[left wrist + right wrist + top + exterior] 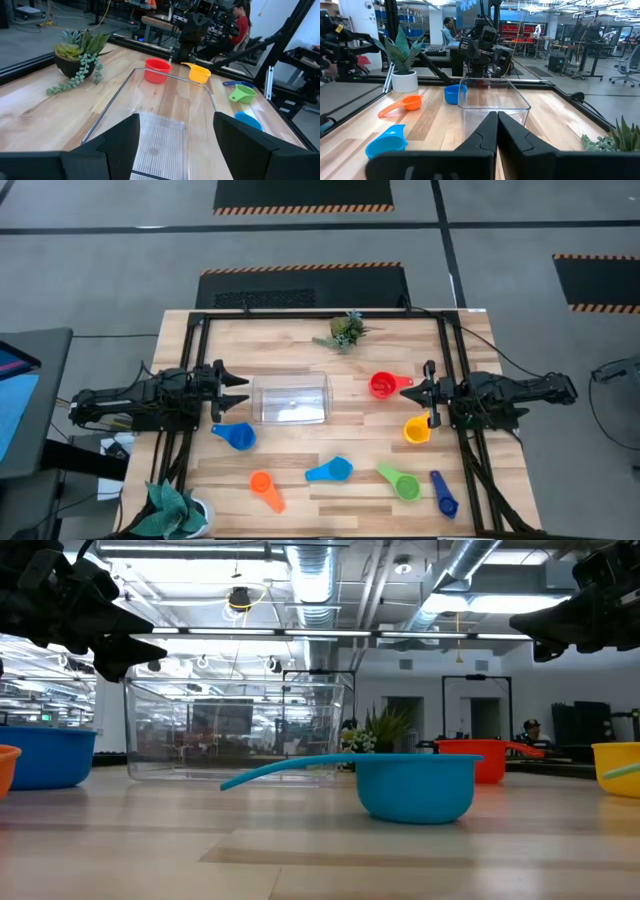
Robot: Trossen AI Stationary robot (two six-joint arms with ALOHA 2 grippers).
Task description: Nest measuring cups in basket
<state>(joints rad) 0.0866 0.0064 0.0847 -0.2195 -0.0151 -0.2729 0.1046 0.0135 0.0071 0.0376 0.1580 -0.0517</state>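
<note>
Basket point(291, 399): empty; measuring cups point(333, 470) scattered on table point(300, 350). Left tool point(236, 385) held apart, right tool point(403, 392) together, both unladen. Step judged: first pick-up pending.

We see bright, even light from long ceiling strips, throwing only soft shadows on the pale wooden surface point(320, 485). Glare streaks the clear rectangular plastic basket point(238, 730). In the low view the nearest wood blurs.
</note>
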